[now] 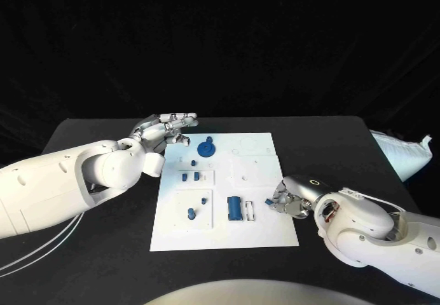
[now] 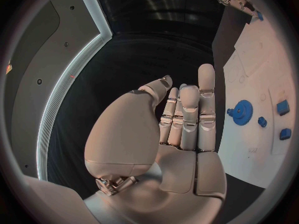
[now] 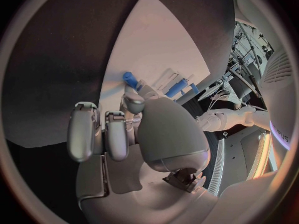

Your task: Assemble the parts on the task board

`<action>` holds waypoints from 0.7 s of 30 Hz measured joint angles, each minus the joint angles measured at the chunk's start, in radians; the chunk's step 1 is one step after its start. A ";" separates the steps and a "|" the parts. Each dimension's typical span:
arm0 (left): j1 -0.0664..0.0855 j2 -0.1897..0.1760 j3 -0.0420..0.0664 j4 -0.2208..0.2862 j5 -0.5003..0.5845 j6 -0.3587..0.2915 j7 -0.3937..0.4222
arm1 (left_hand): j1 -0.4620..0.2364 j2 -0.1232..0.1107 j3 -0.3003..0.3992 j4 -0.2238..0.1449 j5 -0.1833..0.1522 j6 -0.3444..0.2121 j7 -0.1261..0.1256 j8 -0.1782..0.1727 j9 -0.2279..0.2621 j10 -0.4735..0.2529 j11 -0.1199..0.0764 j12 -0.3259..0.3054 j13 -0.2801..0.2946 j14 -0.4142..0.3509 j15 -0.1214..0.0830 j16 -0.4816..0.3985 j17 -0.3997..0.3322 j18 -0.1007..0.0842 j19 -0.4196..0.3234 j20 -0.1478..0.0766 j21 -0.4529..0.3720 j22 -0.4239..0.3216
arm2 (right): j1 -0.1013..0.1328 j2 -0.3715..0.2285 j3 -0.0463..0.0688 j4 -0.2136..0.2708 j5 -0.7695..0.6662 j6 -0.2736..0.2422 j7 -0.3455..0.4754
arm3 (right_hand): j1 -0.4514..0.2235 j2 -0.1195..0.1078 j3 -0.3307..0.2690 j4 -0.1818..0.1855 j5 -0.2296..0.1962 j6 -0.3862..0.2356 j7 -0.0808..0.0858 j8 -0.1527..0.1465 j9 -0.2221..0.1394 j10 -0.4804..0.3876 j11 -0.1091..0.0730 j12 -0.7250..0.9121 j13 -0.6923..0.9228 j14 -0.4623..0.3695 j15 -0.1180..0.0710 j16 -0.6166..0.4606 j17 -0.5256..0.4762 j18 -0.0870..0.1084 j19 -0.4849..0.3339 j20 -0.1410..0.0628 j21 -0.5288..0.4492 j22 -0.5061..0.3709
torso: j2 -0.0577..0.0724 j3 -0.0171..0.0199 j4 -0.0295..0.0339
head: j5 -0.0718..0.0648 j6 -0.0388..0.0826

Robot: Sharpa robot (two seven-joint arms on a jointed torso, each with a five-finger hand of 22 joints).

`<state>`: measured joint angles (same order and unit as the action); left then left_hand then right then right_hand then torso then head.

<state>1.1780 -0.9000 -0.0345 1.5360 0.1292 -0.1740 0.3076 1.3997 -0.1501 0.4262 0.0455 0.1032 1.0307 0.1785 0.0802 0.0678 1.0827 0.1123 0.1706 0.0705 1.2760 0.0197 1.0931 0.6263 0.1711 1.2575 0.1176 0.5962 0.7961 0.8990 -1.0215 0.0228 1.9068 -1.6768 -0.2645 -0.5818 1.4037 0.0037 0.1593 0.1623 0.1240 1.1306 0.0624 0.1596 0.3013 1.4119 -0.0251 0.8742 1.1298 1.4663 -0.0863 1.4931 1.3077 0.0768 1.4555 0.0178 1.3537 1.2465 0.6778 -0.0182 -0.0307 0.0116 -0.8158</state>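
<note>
The white task board (image 1: 261, 232) lies mid-table. On it are a blue gear (image 1: 207, 149), small blue pegs (image 1: 190, 176) and a blue block (image 1: 236, 207). My right hand (image 1: 292, 198) sits at the board's right edge and pinches a small blue part (image 1: 269, 202) between thumb and a fingertip well over the board; the right wrist view shows this part (image 3: 129, 78) at the fingertips, the other fingers (image 3: 84, 129) curled. My left hand (image 1: 165, 130) hovers off the board's far left corner, its fingers (image 2: 190, 114) straight and holding nothing. The gear (image 2: 241, 112) lies just to their right.
A white padded bag (image 1: 404, 155) lies at the table's right edge. Two more small blue pegs (image 1: 196, 208) stand in a recessed square at the board's near left. An empty rectangular slot (image 1: 249, 210) lies beside the blue block. Bare black table (image 1: 110, 248) surrounds the board.
</note>
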 measured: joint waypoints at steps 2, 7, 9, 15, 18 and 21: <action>0.000 0.000 0.000 0.000 0.000 0.000 0.000 | 0.000 0.000 0.000 0.000 0.000 0.000 0.000 0.000 0.000 0.000 0.000 0.000 0.000 0.000 0.000 0.000 0.000 0.000 0.000 0.000 0.000 0.000 | 0.000 -0.003 0.000 0.013 0.020 -0.022 -0.002 | -0.009 -0.009 0.023 -0.006 0.000 0.000 0.000 -0.002 0.000 0.001 -0.001 0.001 0.007 0.000 0.000 0.000 0.000 0.000 0.000 0.000 0.000 0.000 | 0.000 0.0000 0.0001 | 0.000 0.001; 0.000 -0.001 0.000 0.001 0.000 0.000 0.000 | 0.000 0.000 0.000 0.000 0.000 0.000 0.000 0.000 0.000 0.000 0.000 0.000 0.000 0.000 0.000 0.000 0.000 0.000 0.000 0.000 0.000 0.000 | 0.000 0.000 0.002 0.036 0.063 -0.064 -0.005 | -0.020 -0.020 0.046 -0.007 0.006 0.000 0.000 -0.003 0.000 0.003 -0.001 0.004 0.008 0.000 0.000 0.000 0.000 0.000 0.000 0.000 0.000 0.000 | 0.001 0.0002 0.0003 | 0.001 0.001; 0.000 -0.001 0.000 0.002 0.000 0.000 0.000 | 0.000 0.000 0.000 0.000 0.000 0.000 0.000 0.000 0.000 0.000 0.000 0.000 0.000 0.000 0.000 0.000 0.000 0.000 0.000 0.000 0.000 0.000 | 0.001 0.005 0.002 0.039 0.080 -0.076 -0.006 | -0.027 -0.028 0.060 -0.006 0.009 0.000 0.000 -0.003 0.001 0.004 -0.001 0.007 0.008 0.000 0.000 0.000 0.000 0.000 0.000 0.000 0.000 0.000 | 0.001 0.0002 0.0006 | 0.001 0.001; 0.000 -0.002 0.000 0.005 0.000 0.001 0.000 | 0.000 0.000 0.000 0.000 0.000 0.000 0.000 0.000 0.000 0.000 0.000 0.000 0.000 0.000 0.000 0.000 0.000 0.000 0.000 0.000 0.000 0.000 | 0.001 0.030 0.002 0.041 0.130 -0.102 -0.008 | -0.034 -0.034 0.070 -0.004 0.017 0.003 0.002 -0.004 0.002 0.004 -0.001 0.008 0.008 0.000 0.000 0.000 0.000 0.000 0.000 0.000 0.000 0.000 | 0.002 0.0002 0.0009 | 0.003 -0.001; 0.000 -0.002 0.000 0.005 0.000 0.001 -0.001 | 0.000 0.000 0.000 0.000 0.000 0.000 0.000 0.000 0.000 0.000 0.000 0.000 0.000 0.000 0.000 0.000 0.000 0.000 0.000 0.000 0.000 0.000 | 0.001 0.042 0.002 0.039 0.147 -0.107 -0.008 | -0.042 -0.042 0.080 -0.002 0.018 0.009 -0.001 -0.005 0.009 0.004 -0.001 0.008 0.009 0.000 0.000 0.000 0.000 0.000 0.000 0.000 0.000 0.000 | 0.002 0.0002 0.0010 | 0.005 -0.001; 0.000 -0.002 0.000 0.007 0.000 0.001 -0.001 | 0.000 0.000 0.000 0.000 0.000 0.000 0.000 0.000 0.000 0.000 0.000 0.000 0.000 0.000 0.000 0.000 0.000 0.000 0.000 0.000 0.000 0.000 | 0.000 0.052 0.002 0.034 0.163 -0.107 -0.008 | -0.055 -0.055 0.086 0.003 0.033 0.013 -0.005 -0.005 0.015 0.004 -0.001 0.008 0.013 0.000 0.000 0.000 0.000 0.000 0.000 0.000 0.000 0.001 | 0.001 -0.0002 0.0010 | 0.006 -0.002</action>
<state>1.1780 -0.9021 -0.0344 1.5427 0.1291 -0.1732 0.3069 1.3997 -0.1501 0.4262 0.0454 0.1032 1.0307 0.1785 0.0802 0.0679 1.0827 0.1123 0.1706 0.0704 1.2760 0.0197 1.0931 0.6264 0.1711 1.2575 0.1176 0.5962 0.7962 0.8994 -0.9695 0.0249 1.9404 -1.5139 -0.3716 -0.5901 1.3484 -0.0517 0.2450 0.1656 0.1574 1.1438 0.0570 0.1541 0.3160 1.4161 -0.0259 0.8821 1.1432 1.4664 -0.0862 1.4931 1.3075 0.0767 1.4555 0.0180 1.3538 1.2474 0.6793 -0.0184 -0.0297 0.0174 -0.8173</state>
